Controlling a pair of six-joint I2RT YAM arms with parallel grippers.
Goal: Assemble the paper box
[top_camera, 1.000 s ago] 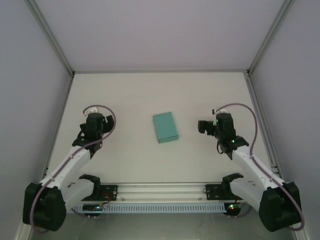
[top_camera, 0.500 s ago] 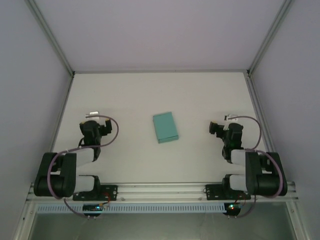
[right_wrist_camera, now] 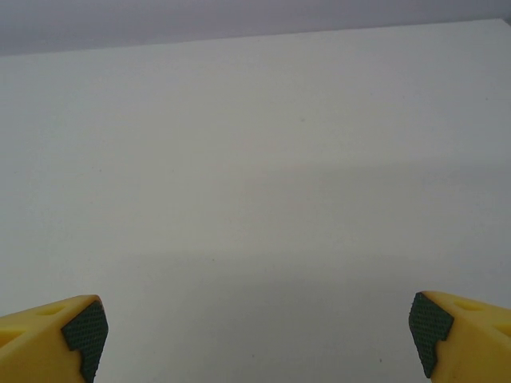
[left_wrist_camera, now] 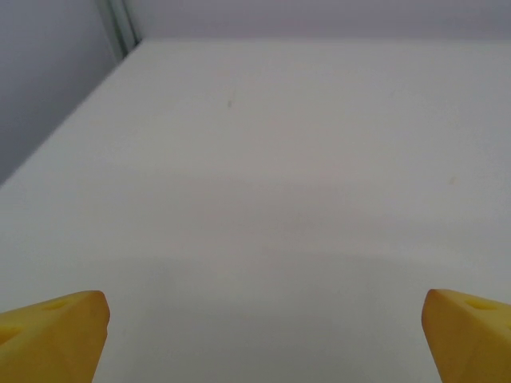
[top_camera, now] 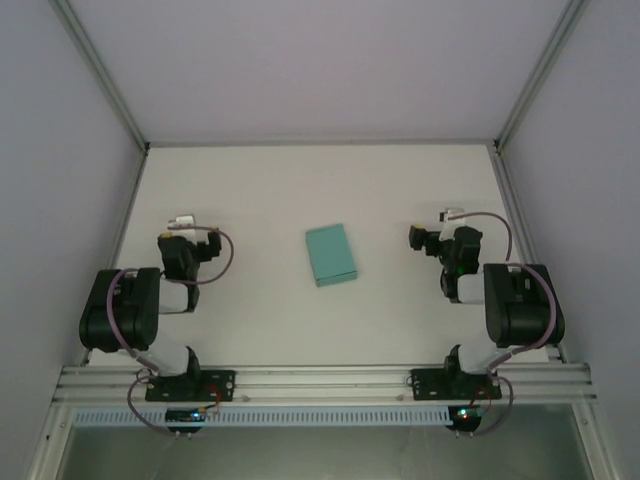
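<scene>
The box (top_camera: 331,254) sits between the left arm (top_camera: 125,312) and the nearer right arm (top_camera: 515,305), its long axis running away from them; both jaws gape empty.

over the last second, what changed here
Both arms folded up, their elbows swinging in over the bases. The left hand and right hand ended nearly where they were, either side of the paper box. Nothing was grasped or released. The paper box stayed put mid-table, and both hands stayed open and empty.

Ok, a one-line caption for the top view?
Teal box flat on the table, midway between the folded left arm and right arm, untouched.
</scene>
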